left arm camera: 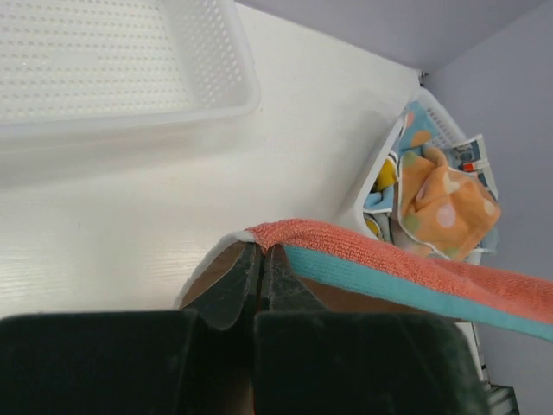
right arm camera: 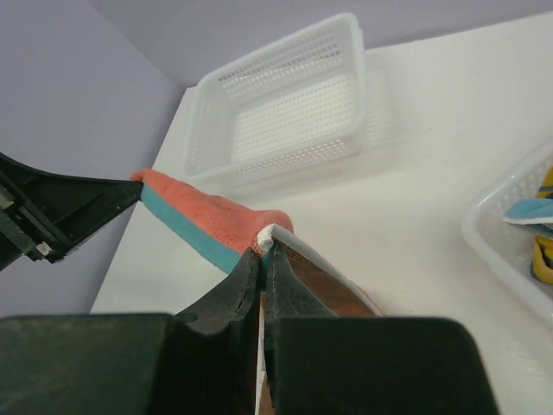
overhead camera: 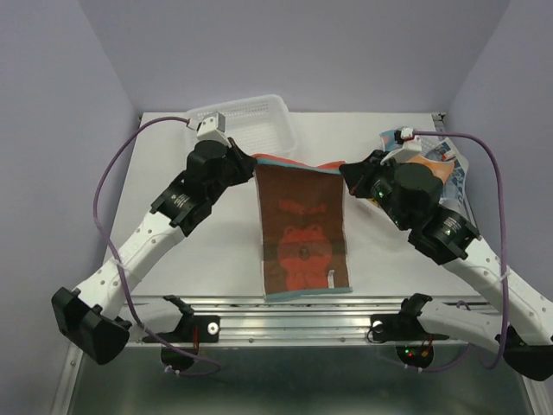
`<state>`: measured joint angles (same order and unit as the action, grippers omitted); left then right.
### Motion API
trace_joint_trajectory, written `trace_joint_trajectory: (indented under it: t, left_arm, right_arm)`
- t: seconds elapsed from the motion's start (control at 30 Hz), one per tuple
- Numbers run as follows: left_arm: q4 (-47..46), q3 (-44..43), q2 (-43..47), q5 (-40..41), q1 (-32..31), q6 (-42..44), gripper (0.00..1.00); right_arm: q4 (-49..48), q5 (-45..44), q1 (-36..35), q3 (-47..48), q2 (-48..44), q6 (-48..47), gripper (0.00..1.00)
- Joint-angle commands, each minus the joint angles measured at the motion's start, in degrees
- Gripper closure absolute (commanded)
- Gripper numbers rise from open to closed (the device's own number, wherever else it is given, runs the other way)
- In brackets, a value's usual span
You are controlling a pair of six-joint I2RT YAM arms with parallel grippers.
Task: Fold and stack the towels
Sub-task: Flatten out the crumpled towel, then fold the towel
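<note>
My left gripper (left arm camera: 259, 264) and right gripper (right arm camera: 263, 259) are each pinched tight on a far corner of the red towel (overhead camera: 302, 233), stretched over the middle of the table (overhead camera: 216, 255), so I'd say I'm laying it out flat and next lower that edge at the far side.

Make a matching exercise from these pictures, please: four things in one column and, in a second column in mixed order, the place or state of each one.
Column A
1. red-orange terry towel with a teal border
2. white perforated plastic basket at the far left
3. orange cloth with pale dots
4. left gripper

Column B
a. lies in the white basket on the right
b. pinched at two corners, spread wide
c. shut on a corner of cloth
d. nothing inside it

Pairs: 1-b, 2-d, 3-a, 4-c
</note>
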<state>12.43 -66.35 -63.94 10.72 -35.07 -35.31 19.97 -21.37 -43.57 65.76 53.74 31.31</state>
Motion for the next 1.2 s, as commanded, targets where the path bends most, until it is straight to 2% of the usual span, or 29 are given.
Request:
trace_joint_trajectory:
  t: [0.0,0.17,0.23,0.33,0.53,0.83,1.0,1.17]
  left_arm:
    - [-5.92,-2.56,-4.42,-6.5,3.07,4.98,1.0]
    - [-6.27,-4.23,-10.49,-8.52,7.03,6.57,1.0]
    - [-6.8,-4.4,-12.25,-9.84,8.61,6.83,1.0]
    - [-7.24,-4.93,-14.63,-10.46,10.01,7.01,1.0]
    - [-7.77,-8.35,-19.63,-10.46,10.81,8.76,1.0]
    - [-6.54,-13.37,-25.26,-9.58,11.43,9.3,1.0]
    - [-5.92,-12.14,-24.74,-8.87,11.69,8.42,1.0]
    - [-7.67,-3.37,-20.27,-12.11,11.69,5.87,1.0]
  right_arm:
    - [-7.13,-7.37,-0.2,-1.15,1.45,-3.1,0.99]
    - [-9.33,-9.05,1.64,-1.86,7.42,-4.59,0.99]
    - [-10.29,-6.24,3.13,-1.6,9.62,-4.85,0.99]
    - [-12.31,0.25,9.09,-1.16,13.76,-4.68,0.99]
    - [-15.74,4.05,14.91,0.16,20.26,-5.55,0.99]
    - [-16.01,8.34,18.52,4.29,26.06,-7.4,0.99]
    - [-15.05,10.73,19.49,3.77,26.77,-6.79,0.99]
    - [-10.66,14.76,19.49,-0.45,23.88,-4.07,0.99]
